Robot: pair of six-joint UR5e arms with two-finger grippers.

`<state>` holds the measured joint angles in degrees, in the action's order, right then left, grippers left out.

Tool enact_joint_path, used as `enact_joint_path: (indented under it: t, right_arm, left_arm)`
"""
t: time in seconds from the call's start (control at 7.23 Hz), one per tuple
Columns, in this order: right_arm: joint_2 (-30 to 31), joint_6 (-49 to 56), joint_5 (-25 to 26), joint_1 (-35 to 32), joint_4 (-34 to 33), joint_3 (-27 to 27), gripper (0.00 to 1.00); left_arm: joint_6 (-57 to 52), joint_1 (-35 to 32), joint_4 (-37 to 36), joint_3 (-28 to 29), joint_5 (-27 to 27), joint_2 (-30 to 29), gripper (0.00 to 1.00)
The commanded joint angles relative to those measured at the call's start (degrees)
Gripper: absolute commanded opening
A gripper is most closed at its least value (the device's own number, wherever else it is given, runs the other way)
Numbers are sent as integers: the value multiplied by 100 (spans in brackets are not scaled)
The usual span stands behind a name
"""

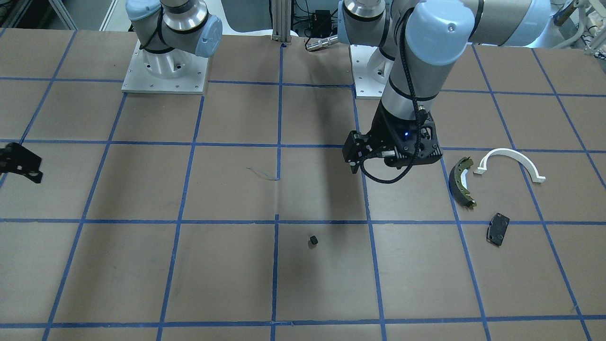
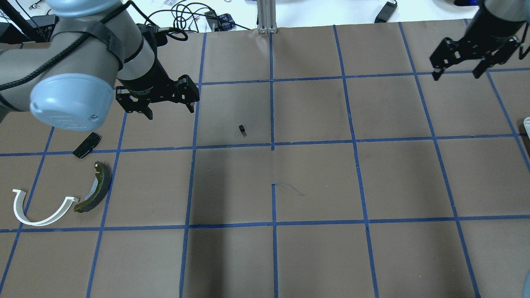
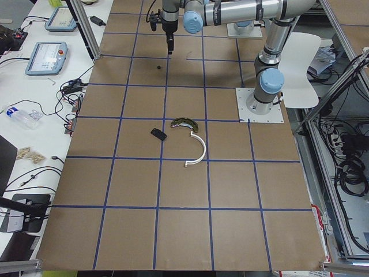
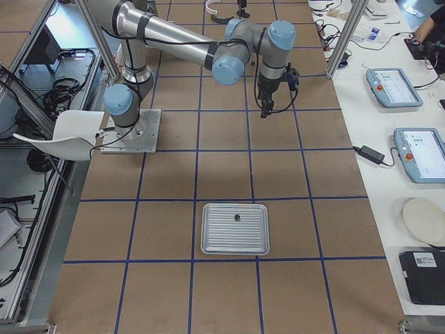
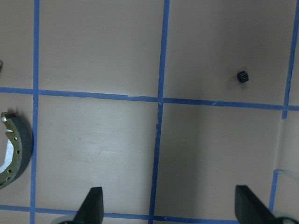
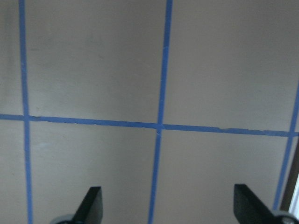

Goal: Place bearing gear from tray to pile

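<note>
A small black bearing gear (image 2: 242, 129) lies alone on the brown table; it also shows in the front view (image 1: 313, 241) and the left wrist view (image 5: 242, 76). My left gripper (image 2: 169, 111) hovers open and empty to the gear's left, between it and the pile. The pile is an olive-and-black brake shoe (image 2: 96, 188), a white arch (image 2: 58, 214) and a flat black plate (image 2: 87, 145). My right gripper (image 2: 455, 75) is open and empty at the far right. The metal tray (image 4: 208, 236) holds one small dark part (image 4: 237, 217).
The table is brown paper with a blue tape grid. The two arm bases (image 1: 164, 71) stand at the robot's edge. A thin wire scrap (image 2: 290, 188) lies near the table's middle.
</note>
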<state>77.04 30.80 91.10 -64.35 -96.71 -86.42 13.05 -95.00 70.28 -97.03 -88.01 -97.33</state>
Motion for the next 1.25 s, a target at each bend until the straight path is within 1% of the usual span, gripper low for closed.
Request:
enact_joint_path:
  t: [0.0,0.28,0.42,0.55,0.69,0.83,0.97,1.11]
  right_arm:
    - [-476,1598,118,1139,-205,-33,100]
    - [-1292,2671,31,1791,-1204,-68,100]
    - [-1618,3408,39,1994,-1644,-77,99]
    - [-1796,3859,66,2301,-1744,-77,99]
    - [-1876,3898,135,2400,-1763,-138,96]
    - [-1946,3916,127,2488,-2111,-321,93]
    - [-2034,4073,127,2523,-2689,-541,88]
    - [-2069,4605,110,2576,-2921,-665,86]
  left_arm:
    - [101,-106,-410,218,389,-723,100]
    - [319,-228,-1023,237,407,-1365,100]
    - [747,-386,-1191,245,398,-1646,100]
    - [1065,-449,-1427,237,390,-1997,100]
    - [1703,-562,-1839,254,346,-2262,100]
    - [1770,-598,-1912,263,328,-2456,100]
    - [1875,-660,-1913,263,311,-2597,100]
    - [2077,-712,-1913,307,102,-2677,99]
